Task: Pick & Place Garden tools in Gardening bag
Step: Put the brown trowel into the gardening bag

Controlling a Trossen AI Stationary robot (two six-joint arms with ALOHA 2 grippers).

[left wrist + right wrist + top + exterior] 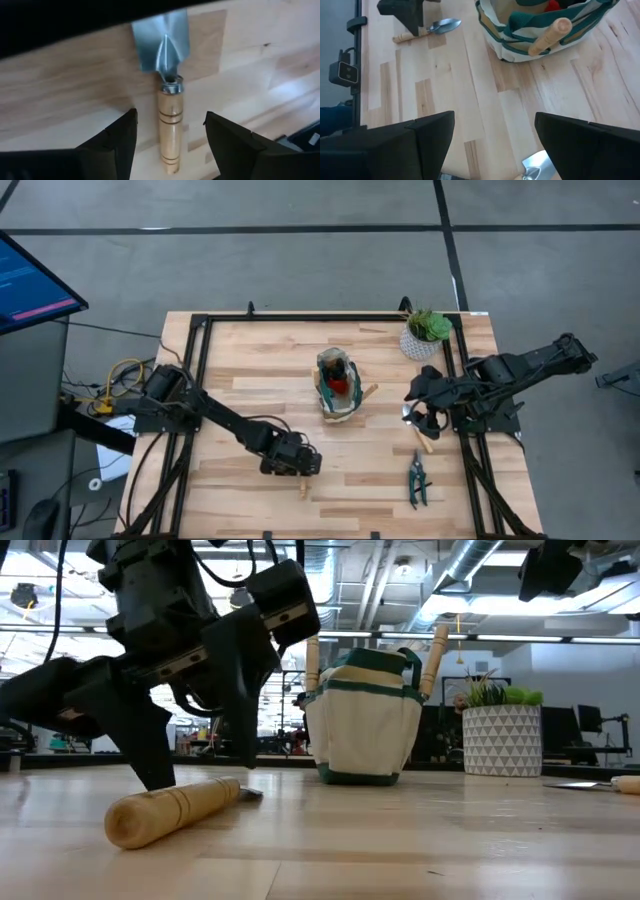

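A trowel with a silver blade (162,42) and a wooden handle (170,127) lies flat on the table near its front edge. My left gripper (170,114) is open and slants down over it, one finger on each side of the handle, with a gap on both sides. The beige, green-trimmed gardening bag (338,388) stands at the table's middle; wooden handles (437,650) stick up out of it and a red item (340,383) shows inside. My right gripper (495,116) hangs open above another trowel (421,437) at the right. Green-handled pruning shears (417,480) lie near the front right.
A green plant in a white patterned pot (425,335) stands at the far right corner. A black frame (200,380) borders the table. Bare wood lies between the bag and my left gripper (298,470).
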